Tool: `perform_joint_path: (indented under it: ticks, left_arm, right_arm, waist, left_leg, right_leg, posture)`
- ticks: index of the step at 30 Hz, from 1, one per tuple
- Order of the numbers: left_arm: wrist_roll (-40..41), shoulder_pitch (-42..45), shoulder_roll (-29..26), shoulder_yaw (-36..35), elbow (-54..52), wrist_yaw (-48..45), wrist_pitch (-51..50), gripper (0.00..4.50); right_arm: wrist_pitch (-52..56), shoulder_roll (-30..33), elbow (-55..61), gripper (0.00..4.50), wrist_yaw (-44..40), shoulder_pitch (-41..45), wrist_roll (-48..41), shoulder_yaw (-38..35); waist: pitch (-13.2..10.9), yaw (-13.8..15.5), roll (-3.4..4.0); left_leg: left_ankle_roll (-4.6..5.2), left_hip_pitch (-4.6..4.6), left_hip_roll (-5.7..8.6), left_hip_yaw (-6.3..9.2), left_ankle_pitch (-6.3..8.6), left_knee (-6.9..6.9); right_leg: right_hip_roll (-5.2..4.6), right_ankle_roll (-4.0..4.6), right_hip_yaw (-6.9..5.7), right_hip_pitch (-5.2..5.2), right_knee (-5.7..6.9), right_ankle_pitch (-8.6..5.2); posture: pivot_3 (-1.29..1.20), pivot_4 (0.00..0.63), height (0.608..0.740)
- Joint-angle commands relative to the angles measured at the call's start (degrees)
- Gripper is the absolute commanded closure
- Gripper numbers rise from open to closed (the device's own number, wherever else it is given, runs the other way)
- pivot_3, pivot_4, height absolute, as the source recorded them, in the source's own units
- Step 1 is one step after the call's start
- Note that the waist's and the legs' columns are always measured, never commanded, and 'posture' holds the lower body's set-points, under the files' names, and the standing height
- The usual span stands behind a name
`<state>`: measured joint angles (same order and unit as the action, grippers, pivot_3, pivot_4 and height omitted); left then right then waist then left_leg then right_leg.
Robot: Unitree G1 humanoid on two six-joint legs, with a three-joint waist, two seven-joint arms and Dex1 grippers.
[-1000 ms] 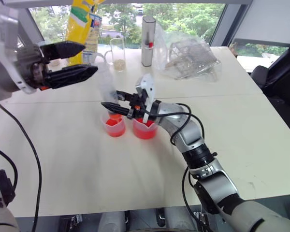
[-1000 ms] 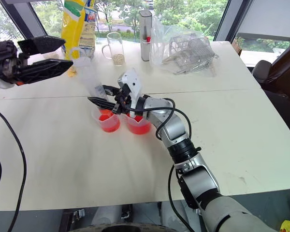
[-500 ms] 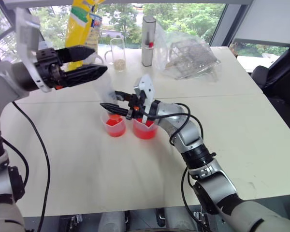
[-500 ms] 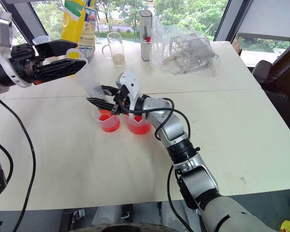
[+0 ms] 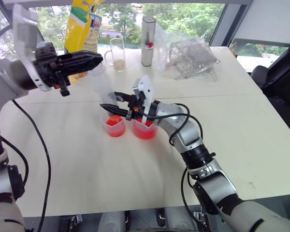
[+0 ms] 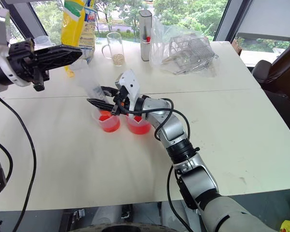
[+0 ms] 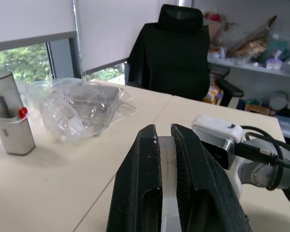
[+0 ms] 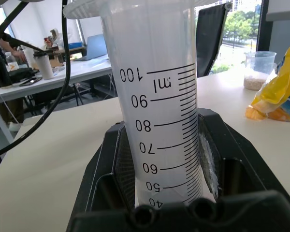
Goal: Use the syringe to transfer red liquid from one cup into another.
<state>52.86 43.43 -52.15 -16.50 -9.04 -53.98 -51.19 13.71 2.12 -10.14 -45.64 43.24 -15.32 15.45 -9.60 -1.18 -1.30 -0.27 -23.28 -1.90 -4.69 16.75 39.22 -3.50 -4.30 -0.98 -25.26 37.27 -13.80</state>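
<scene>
Left gripper jaws, wide a second ago, now pinched on the plunger top, upper left.
Right gripper clamps large clear plastic syringe mid-frame, tip over smaller clear cup; bare white table open below.

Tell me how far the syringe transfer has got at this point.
Done: the small cup already holds red liquid, as does the big cup.
In hand: the right gripper grips the syringe above the small cup, and the left gripper is closed at its top end.
Left: the visible barrel looks clear, so any further draw remains.
</scene>
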Motion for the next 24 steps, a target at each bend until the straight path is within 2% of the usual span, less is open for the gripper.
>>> perform_joint_path:
  ticks: [1, 16, 24]
  left_arm:
    - [-1.3, -0.8, -1.5, 0.2, -1.5, -1.0, 0.9, 4.45]
    - [-4.4, -4.9, -2.1, 2.2, -0.9, -2.8, 4.9, 4.45]
    - [-5.8, -6.9, -0.2, 3.6, -0.2, -1.9, 7.0, 4.45]
  right_arm:
    - [-0.8, -0.9, 2.4, 3.05, 0.6, 1.8, -0.7, -1.5]
    - [1.3, -0.4, 3.0, 3.05, 2.5, 7.3, -2.3, -5.5]
    - [3.1, -0.2, 4.9, 3.05, 2.8, 7.8, -3.3, -6.4]
  waist:
    - [0.0, 0.0, 0.00]
    - [0.0, 0.0, 0.00]
    - [0.0, 0.0, 0.00]
  left_leg:
    - [0.00, 0.00, 0.00, 0.00, 0.00, 0.00]
    - [0.00, 0.00, 0.00, -0.01, 0.00, 0.00]
    - [0.00, 0.00, 0.00, -0.01, 0.00, 0.00]
  right_leg:
    - [0.00, 0.00, 0.00, 0.00, 0.00, 0.00]
    - [-0.01, 0.00, 0.00, 0.00, 0.00, 0.00]
    - [-0.01, 0.00, 0.00, 0.00, 0.00, 0.00]
  posture:
    - [0.00, 0.150, 0.740]
    - [0.00, 0.150, 0.740]
    - [0.00, 0.150, 0.740]
